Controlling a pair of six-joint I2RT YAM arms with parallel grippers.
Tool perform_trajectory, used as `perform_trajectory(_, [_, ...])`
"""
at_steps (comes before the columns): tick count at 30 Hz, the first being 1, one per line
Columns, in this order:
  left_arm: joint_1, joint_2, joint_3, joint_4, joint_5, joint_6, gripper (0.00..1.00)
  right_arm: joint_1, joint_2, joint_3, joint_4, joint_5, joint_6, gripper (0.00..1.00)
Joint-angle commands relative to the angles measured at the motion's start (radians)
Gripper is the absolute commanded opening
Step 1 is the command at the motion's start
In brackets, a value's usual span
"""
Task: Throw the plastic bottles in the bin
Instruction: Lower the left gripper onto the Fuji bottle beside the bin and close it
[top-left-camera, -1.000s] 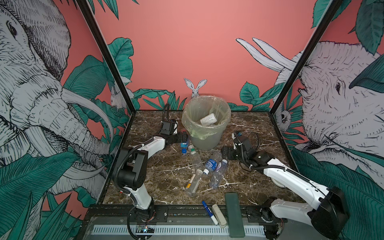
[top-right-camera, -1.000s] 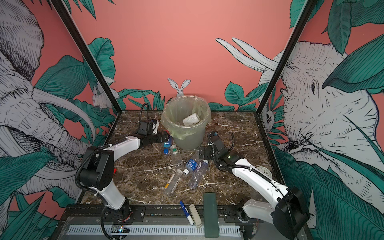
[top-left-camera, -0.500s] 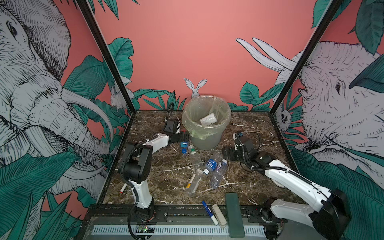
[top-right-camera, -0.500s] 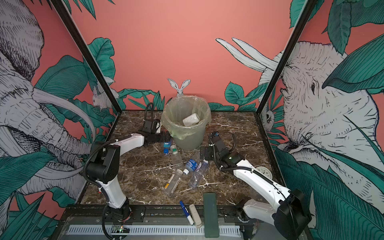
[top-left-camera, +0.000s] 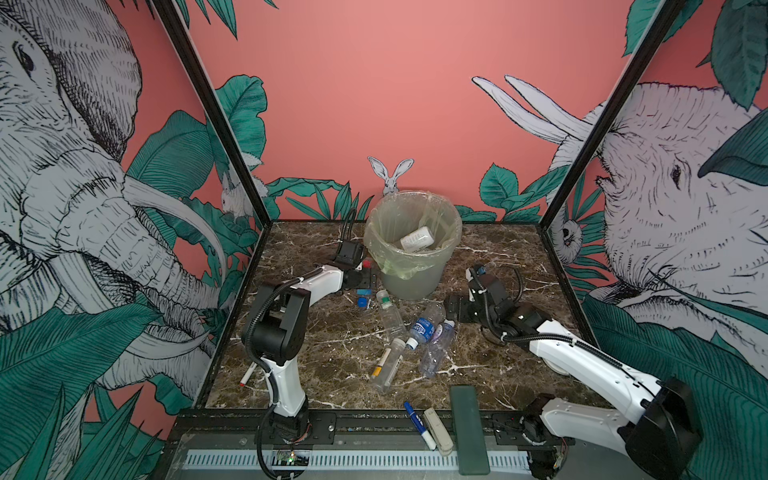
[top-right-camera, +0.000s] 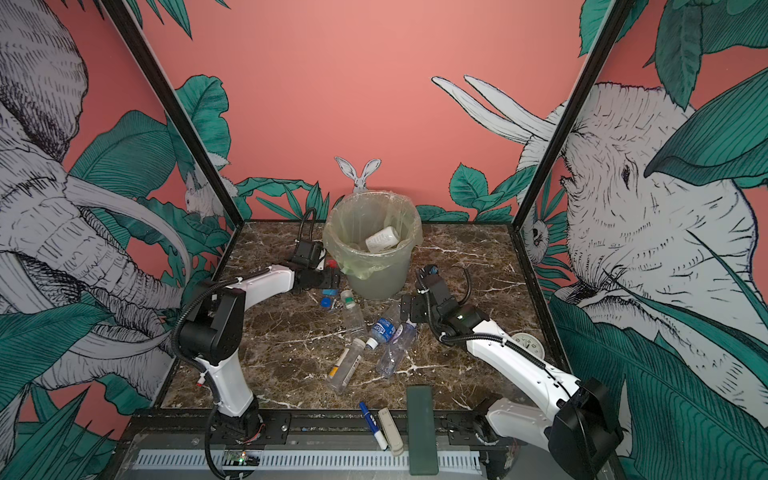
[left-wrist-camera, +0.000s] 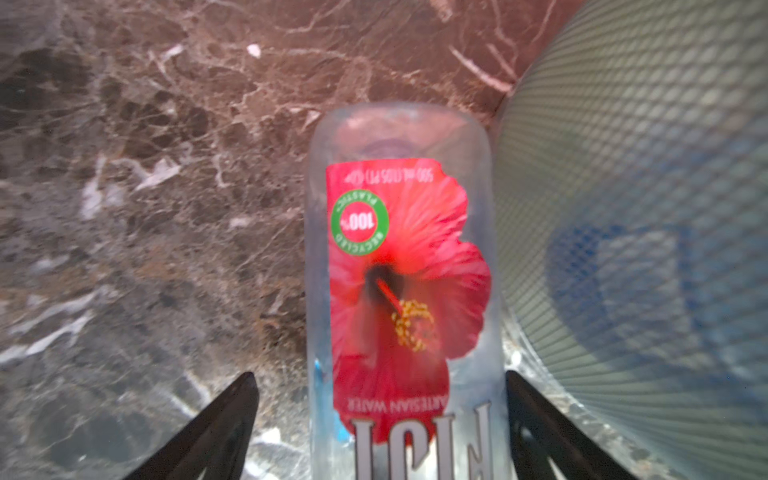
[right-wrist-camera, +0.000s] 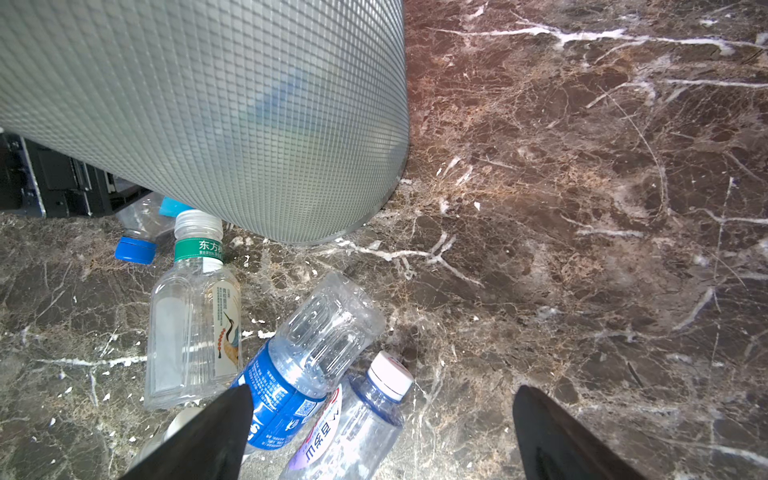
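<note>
- The bin (top-left-camera: 409, 282) is a translucent grey-white pail with a gridded wall, lined with a thin pale green bag. It stands upright at the back of the bench (top-left-camera: 316, 345), just above centre in both top views.
- A white-labelled bottle (top-left-camera: 417, 240) lies on its side inside the bin, resting against the bag.
- A blue blur shows through the bin's wall in both wrist views, but what it is cannot be told.
- The left claw (left-wrist-camera: 378, 378) sits low just left of the bin's base in the top views.
- It is released, spread around a clear red-flower bottle (left-wrist-camera: 399, 270) that lies lengthwise just beside the bin wall.
- One finger (left-wrist-camera: 536, 424) is at the bottle's side, and the other stands off with bench showing between.
- The right claw (right-wrist-camera: 382, 387) is released and spread wide, holding nothing, low over the bench just right of the bin's base.
- Loose clear bottles lie in a cluster at the centre of the top views, just below the bin.
- They are a green-banded bottle (right-wrist-camera: 193, 316), a blue-labelled bottle (right-wrist-camera: 307, 357), a white-capped bottle (right-wrist-camera: 357, 424) and a yellow-labelled bottle (top-left-camera: 386, 365).
- The blue-labelled bottle touches both the green-banded and the white-capped one.
</note>
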Motion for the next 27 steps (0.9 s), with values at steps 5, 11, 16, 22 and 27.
perform_trajectory(5, [0.001,-0.013,0.014,-0.04,-0.089,0.016,0.91,0.008,-0.015,-0.007,0.004,0.005,0.015,0.99])
perform_trajectory(11, [0.004,0.019,0.043,-0.017,-0.083,0.042,0.91,0.008,-0.029,-0.016,-0.006,0.012,0.017,0.99])
perform_trajectory(16, [0.012,0.033,0.056,-0.004,-0.05,0.039,0.85,0.008,-0.046,-0.017,-0.02,0.022,0.015,0.99])
perform_trajectory(22, [0.012,0.031,0.065,-0.01,-0.048,0.046,0.73,0.008,-0.041,-0.012,-0.017,0.015,0.016,0.98])
perform_trajectory(27, [0.013,0.035,0.068,-0.032,-0.065,0.046,0.7,0.008,-0.033,0.001,-0.021,0.009,0.011,0.97])
